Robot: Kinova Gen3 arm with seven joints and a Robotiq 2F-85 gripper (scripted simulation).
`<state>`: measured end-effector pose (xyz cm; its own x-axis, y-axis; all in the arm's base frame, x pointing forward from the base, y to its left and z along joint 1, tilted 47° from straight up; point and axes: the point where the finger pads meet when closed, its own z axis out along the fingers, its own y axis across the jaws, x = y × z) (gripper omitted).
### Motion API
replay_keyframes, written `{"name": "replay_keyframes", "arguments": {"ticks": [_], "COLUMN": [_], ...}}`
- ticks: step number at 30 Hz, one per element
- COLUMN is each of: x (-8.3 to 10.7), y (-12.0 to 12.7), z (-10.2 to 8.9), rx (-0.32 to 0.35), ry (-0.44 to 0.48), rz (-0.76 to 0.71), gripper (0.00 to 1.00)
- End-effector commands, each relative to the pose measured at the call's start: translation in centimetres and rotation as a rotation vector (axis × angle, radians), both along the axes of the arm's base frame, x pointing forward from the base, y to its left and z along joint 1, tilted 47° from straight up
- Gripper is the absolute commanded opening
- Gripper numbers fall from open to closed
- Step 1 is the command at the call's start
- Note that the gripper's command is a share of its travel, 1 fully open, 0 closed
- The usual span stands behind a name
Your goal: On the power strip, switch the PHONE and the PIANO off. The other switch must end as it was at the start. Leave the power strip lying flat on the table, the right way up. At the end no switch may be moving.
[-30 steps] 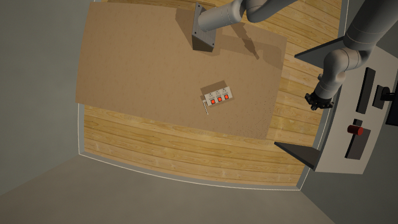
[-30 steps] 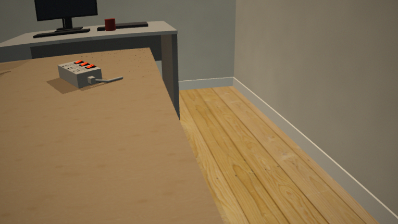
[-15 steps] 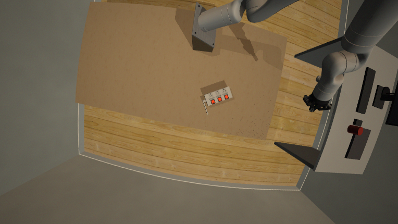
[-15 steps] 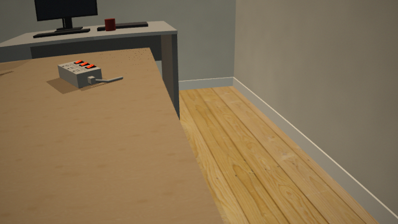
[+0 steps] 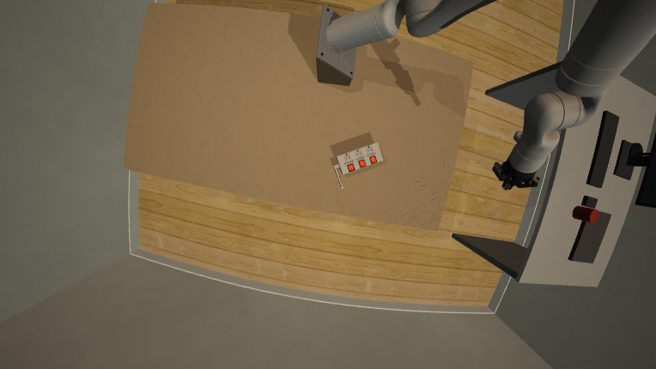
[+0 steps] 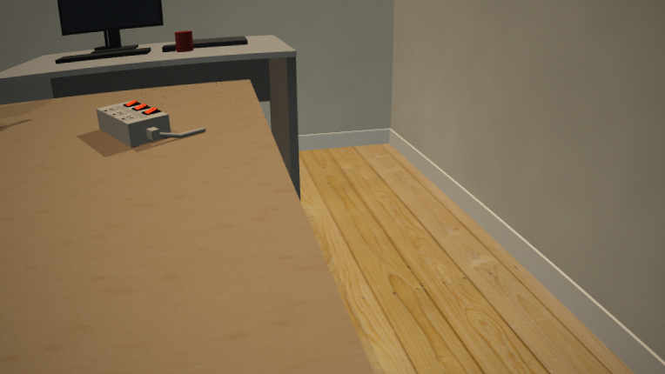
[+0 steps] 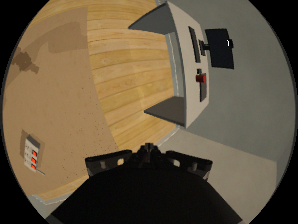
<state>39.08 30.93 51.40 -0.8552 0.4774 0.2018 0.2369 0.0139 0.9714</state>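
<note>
Power strip [image 5: 358,160] lies flat on table [image 5: 220,114], well apart from shut tool [image 5: 514,176].

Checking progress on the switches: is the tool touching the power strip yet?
Apart. The top view shows the shut tool off the table's edge, far from the power strip.

Power strip [image 5: 358,159] flat on table [image 5: 229,114], cord toward the near edge.
Gripper [image 5: 514,178] well apart, off the table's side, near desk [image 5: 550,257].

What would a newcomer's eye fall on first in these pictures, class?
The three glowing orange-red switches on the grey power strip, lying flat mid-table. Next, the big grey arm, its shut gripper hanging off the table's edge, over the floor by the desk, far from the strip.
</note>
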Motion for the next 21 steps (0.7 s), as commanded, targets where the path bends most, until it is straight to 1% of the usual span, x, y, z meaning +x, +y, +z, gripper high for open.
{"name": "replay_keyframes", "arguments": {"ticks": [1,2,3,11,12,19,20,21], "x": [-0.1,-0.1,0.9,0.9,1.8,1.8,2.7,2.7], "y": [0.1,0.1,-0.3,-0.3,-0.8,-0.8,-1.2,-1.2], "z": [0.1,0.1,-0.8,-0.8,-1.8,-1.8,-2.8,-2.8], "rx": [0.004,0.004,-0.011,-0.011,-0.027,-0.027,-0.043,-0.043], "ry": [0.0,0.0,-0.003,-0.003,-0.006,-0.006,-0.009,-0.009], "rz": [0.004,0.004,0.001,0.001,-0.001,-0.001,-0.003,-0.003], "gripper": [0.0,0.0,0.0,0.0,0.0,0.0,0.0,0.0]}}
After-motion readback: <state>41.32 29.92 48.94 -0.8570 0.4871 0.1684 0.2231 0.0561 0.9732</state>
